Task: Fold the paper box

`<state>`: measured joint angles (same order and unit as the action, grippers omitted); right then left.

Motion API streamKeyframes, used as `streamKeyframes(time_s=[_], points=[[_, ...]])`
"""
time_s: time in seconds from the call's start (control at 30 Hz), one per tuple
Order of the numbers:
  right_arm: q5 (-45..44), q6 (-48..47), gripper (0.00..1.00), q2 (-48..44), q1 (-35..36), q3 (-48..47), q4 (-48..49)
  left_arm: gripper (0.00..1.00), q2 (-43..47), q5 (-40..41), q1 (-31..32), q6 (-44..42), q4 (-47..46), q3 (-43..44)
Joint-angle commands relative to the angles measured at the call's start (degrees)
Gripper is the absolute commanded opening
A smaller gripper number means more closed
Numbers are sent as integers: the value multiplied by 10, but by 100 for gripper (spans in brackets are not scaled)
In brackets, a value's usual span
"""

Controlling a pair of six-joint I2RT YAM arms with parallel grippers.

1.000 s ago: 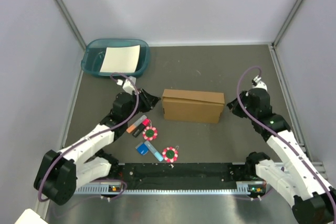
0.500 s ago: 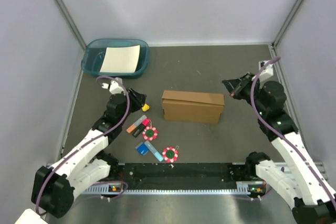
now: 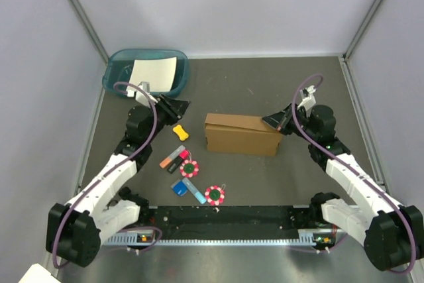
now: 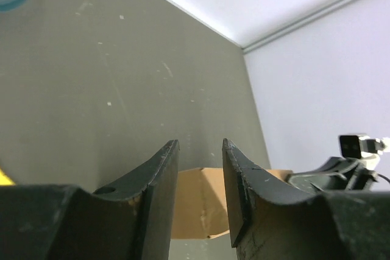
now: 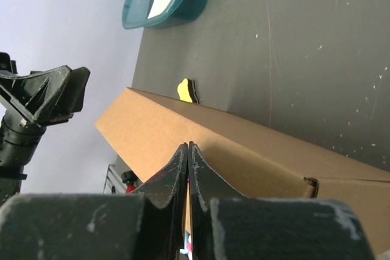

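Observation:
The paper box (image 3: 242, 134) is a closed brown cardboard block lying in the middle of the table. My left gripper (image 3: 180, 105) is open and empty, up and to the left of the box, pointing toward it. In the left wrist view the box (image 4: 201, 202) shows between my parted fingers (image 4: 163, 175), some way off. My right gripper (image 3: 271, 122) is shut, its tips at the top of the box's right end. In the right wrist view the shut tips (image 5: 187, 145) lie over the box's top face (image 5: 256, 144); I cannot tell whether they touch it.
A teal tray (image 3: 116, 77) holding a white sheet (image 3: 152, 73) stands at the back left. A yellow piece (image 3: 179, 132) lies left of the box. Markers (image 3: 173, 158), two red round tokens (image 3: 190, 168), and blue items (image 3: 179, 189) lie in front, near a black rail (image 3: 225, 217).
My left gripper has drawn back to the upper left, away from the box, uncovering the yellow piece. My right gripper lifted off, then came down onto the box's right top edge.

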<state>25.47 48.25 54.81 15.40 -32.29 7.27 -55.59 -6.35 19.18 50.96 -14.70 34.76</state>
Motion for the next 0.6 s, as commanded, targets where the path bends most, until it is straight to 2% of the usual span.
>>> streamKeyframes(time_s=[0.0, 0.2, 0.3, 0.37, 0.57], points=[[-2, -18, 0, 8, -6, 30, -19, 40, -25, -77, -3, 35, -101, 23], [-8, -26, 0, 14, -9, 28, -30, 40, -90, -200, -3, 85, -240, 45], [-9, -27, 0, 16, -10, 27, -30, 30, -130, -259, -3, 124, -292, 68], [-7, -27, 0, 17, -9, 26, -30, 18, -151, -272, -3, 136, -305, 72], [-7, -33, 0, 22, -9, 28, -34, 0, -197, -336, 2, 129, -326, 28]])
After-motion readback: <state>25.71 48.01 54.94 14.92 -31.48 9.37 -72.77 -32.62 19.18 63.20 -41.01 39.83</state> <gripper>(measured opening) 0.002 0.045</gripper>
